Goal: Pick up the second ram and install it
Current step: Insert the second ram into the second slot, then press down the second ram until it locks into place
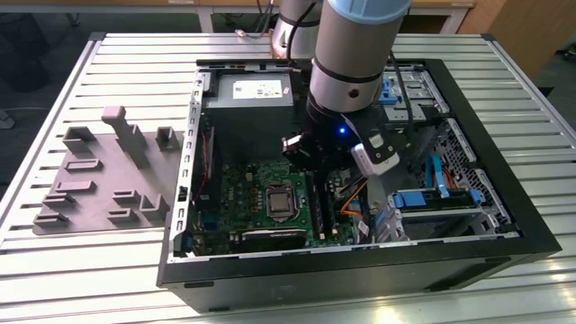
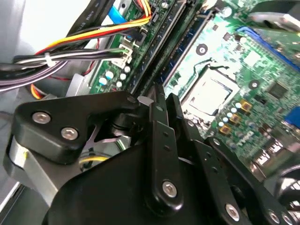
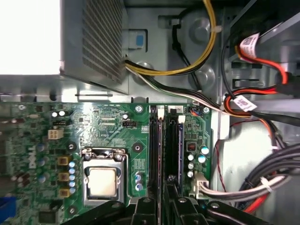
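The memory stick [image 3: 158, 154] stood edge-up among the slots on the green motherboard [image 3: 108, 126], at about three o'clock from the silver processor socket [image 3: 103, 180]. In the first wrist view its long axis ran twelve to six. The gripper [image 3: 161, 206] straddled its near end, fingers [image 3: 142, 211] narrow and apparently pinching the stick.

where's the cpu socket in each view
Exterior view: cpu socket mid-motherboard, on the exterior view's left of the ram slots.
First wrist view: cpu socket beside the ram slots.
Second wrist view: cpu socket beside the ram slots.
Shared landmark: the ram slots.
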Tool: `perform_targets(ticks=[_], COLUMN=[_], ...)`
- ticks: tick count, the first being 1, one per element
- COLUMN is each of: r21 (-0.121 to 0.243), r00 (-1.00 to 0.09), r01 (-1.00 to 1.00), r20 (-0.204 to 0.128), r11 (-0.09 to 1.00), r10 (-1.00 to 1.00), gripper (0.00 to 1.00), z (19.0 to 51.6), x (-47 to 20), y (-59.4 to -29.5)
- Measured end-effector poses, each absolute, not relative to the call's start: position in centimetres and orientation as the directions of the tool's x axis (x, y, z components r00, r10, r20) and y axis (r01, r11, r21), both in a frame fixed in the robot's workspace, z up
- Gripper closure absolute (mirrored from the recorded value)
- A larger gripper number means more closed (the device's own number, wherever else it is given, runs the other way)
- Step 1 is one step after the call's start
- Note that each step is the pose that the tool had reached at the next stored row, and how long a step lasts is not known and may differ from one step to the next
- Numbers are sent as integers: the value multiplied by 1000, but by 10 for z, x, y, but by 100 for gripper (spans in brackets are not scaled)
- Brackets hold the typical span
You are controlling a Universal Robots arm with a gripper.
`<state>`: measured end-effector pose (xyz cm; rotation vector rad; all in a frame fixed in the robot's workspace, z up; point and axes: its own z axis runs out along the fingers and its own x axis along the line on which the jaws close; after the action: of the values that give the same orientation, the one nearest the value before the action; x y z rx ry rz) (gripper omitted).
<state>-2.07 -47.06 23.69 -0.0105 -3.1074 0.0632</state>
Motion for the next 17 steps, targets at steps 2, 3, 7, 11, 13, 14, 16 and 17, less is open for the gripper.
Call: perform_targets(ticks=[2,3,7,11,13,14,16,17], r21=[-41,-40,-41,-41,-41,-41,-41,-41], r00=[-999,-999,-999,-999,-999,-999,-999,-999], r01=[6,6,6,6,6,6,6,6], r20=[34,34,34,34,34,34,34,34], r11=[999,999,999,999,999,999,999,999], r10=[7,7,7,8,7,7,7,7], gripper=[78,80,89,89,89,89,89,89], z=[238,238,238,238,236,235,231,230], x=[-21,-21,-21,-21,-21,-21,-21,-21], y=[-471,-471,-471,-471,-471,-471,-471,-471])
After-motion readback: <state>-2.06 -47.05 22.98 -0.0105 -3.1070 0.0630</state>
